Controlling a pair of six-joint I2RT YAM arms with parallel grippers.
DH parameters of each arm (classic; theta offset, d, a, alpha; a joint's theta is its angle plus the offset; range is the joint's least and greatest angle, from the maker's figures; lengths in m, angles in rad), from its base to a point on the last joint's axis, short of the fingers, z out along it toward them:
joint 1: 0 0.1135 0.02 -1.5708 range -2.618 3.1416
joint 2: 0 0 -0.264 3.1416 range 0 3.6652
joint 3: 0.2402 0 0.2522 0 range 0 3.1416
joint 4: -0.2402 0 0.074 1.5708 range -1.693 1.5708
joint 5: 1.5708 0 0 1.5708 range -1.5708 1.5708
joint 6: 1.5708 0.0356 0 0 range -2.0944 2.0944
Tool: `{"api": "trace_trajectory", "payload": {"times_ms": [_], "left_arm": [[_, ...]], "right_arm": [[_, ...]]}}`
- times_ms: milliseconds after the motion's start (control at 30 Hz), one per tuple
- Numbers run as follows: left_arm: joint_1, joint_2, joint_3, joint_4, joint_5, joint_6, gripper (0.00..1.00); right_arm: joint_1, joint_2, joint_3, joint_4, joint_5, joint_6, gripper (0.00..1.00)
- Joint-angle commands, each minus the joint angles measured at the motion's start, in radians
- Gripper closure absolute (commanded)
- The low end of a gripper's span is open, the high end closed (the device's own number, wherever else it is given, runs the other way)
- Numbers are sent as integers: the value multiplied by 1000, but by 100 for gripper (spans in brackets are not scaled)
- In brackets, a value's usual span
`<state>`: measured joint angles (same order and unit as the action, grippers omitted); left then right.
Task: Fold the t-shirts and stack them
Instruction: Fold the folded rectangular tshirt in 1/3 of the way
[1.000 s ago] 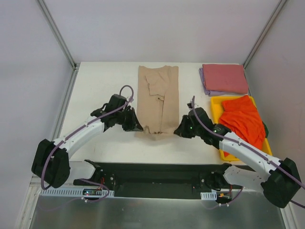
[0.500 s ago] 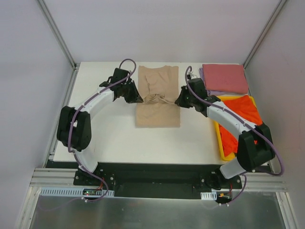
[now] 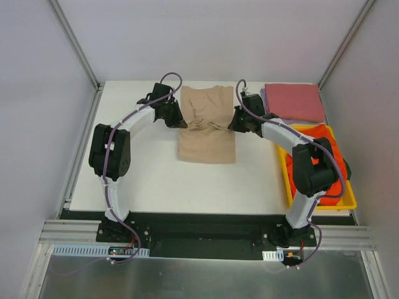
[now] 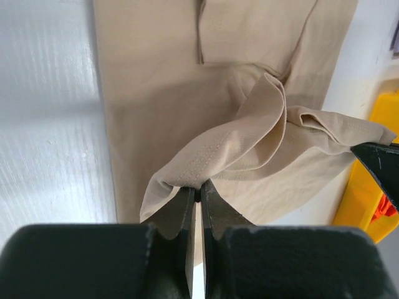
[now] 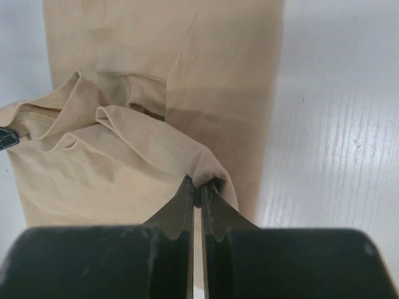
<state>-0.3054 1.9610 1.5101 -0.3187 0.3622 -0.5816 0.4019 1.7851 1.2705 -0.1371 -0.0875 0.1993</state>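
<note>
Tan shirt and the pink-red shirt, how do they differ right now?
The tan shirt lies mid-table, while the pink-red shirt sits at the far right corner on top of a lavender shirt. The tan shirt is mid-fold, its edge pinched by the left tool and the right tool. The pink-red shirt is a neat flat rectangle that nothing touches. Both are plain cloth.
</note>
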Motion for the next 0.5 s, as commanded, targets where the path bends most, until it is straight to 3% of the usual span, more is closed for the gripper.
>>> {"api": "trace_trajectory", "payload": {"times_ms": [0, 133, 267, 300, 367, 433, 467], "left_arm": [[12, 48, 58, -14, 15, 42, 100], [15, 101, 96, -31, 27, 42, 100], [19, 118, 124, -46, 20, 49, 87], [19, 116, 134, -54, 15, 54, 76], [20, 101, 151, -66, 18, 65, 67], [20, 67, 147, -69, 26, 69, 56], [20, 46, 133, -69, 37, 68, 48]], "right_arm": [[-15, 51, 73, 47, -15, -17, 99], [-23, 92, 90, 50, -18, -6, 97], [-32, 135, 125, 39, -41, -15, 87], [-38, 148, 148, 12, -56, -18, 80], [-51, 163, 199, -41, -95, -29, 65], [-55, 154, 220, -73, -116, -50, 38], [-54, 140, 225, -90, -126, -58, 30]]}}
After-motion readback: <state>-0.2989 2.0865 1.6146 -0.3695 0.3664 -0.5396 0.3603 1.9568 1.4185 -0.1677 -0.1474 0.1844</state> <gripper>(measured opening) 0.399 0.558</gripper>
